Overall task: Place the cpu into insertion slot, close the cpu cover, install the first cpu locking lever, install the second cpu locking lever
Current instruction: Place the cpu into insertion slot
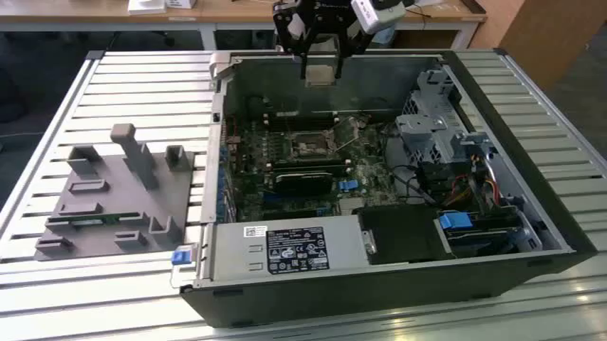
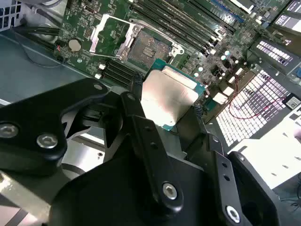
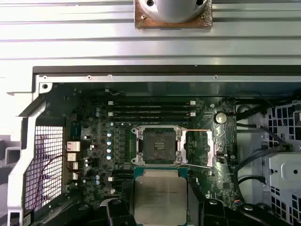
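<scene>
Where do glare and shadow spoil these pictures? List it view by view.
Second wrist view: glare whitens the cpu face, and the perforated case wall is blown out. First wrist view: the slatted table is bright, the motherboard dim. Exterior view: the case interior lies in shadow.

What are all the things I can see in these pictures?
table: one, silver slats, under everything
computer case: one, black, open, on the table
grey holder: one, grey, on the table at the exterior view's left
circuit board: one, green, inside the case
insertion slot: one, silver-framed, on the board, empty
cpu cover: one, silvery, swung open beside the slot
memory slots: several, black, near the slot
cpu: one, pale silver, not yet in the slot
pincer: one, black, shut on the cpu
</scene>
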### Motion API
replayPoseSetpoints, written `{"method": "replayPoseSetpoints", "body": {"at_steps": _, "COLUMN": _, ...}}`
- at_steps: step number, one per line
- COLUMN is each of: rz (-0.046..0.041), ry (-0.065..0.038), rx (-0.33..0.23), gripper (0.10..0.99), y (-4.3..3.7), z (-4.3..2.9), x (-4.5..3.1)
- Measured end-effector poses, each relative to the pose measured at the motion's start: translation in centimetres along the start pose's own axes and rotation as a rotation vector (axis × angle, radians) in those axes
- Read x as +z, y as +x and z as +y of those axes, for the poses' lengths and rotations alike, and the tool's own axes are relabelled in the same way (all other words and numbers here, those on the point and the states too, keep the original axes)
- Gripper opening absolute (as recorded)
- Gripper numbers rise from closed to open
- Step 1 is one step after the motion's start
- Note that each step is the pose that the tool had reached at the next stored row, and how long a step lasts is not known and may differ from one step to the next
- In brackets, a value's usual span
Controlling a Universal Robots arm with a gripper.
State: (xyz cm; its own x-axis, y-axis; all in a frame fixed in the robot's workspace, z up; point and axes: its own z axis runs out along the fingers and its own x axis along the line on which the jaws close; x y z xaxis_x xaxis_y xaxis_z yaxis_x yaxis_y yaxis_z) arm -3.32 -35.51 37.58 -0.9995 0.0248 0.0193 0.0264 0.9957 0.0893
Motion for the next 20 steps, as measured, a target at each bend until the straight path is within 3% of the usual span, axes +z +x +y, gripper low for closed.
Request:
{"method": "replayPoseSetpoints", "body": {"at_steps": 8, "rz": -0.0007, "ry": 0.0, "rx": 0.007, "gripper": 0.541, "y": 0.0, "z": 0.0, "x": 0.01}}
{"method": "replayPoseSetpoints", "body": {"at_steps": 20, "rz": -0.0064, "ry": -0.001, "rx": 0.071, "gripper": 0.541, "y": 0.02, "z": 0.0, "x": 0.02}}
